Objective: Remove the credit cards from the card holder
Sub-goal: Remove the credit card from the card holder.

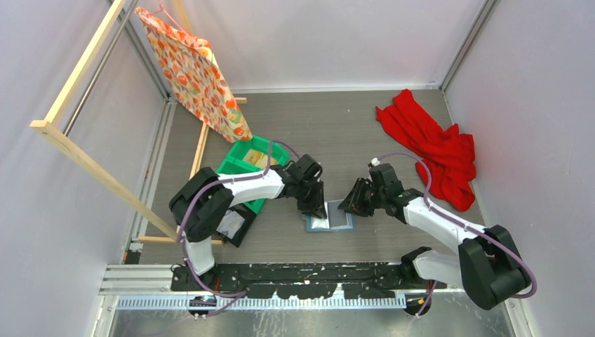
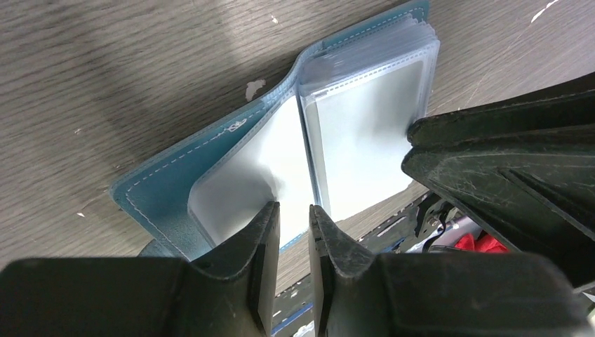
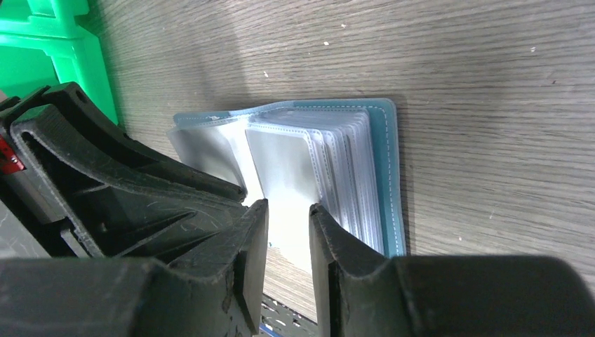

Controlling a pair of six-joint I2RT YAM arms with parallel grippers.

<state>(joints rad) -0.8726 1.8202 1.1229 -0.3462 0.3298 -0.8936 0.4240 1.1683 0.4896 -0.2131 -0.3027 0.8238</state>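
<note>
Card holder [image 2: 161,189] teal, lying open, clear sleeves [image 2: 365,140] fanned; L hand [image 2: 295,210], R hand [image 3: 289,207] narrowly parted.

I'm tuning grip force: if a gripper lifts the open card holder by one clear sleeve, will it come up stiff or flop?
Probably floppy: the card holder has a soft-looking stitched blue cover that bends at the fold. The clear sleeves fan loosely, so they would likely splay. Their glossy plastic looks slippery to pinch.

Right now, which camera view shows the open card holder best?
The left wrist view: the card holder lies open, its blue cover and clear sleeves close and large. The right wrist view shows mostly sleeve edges; the top view shows it small.
</note>
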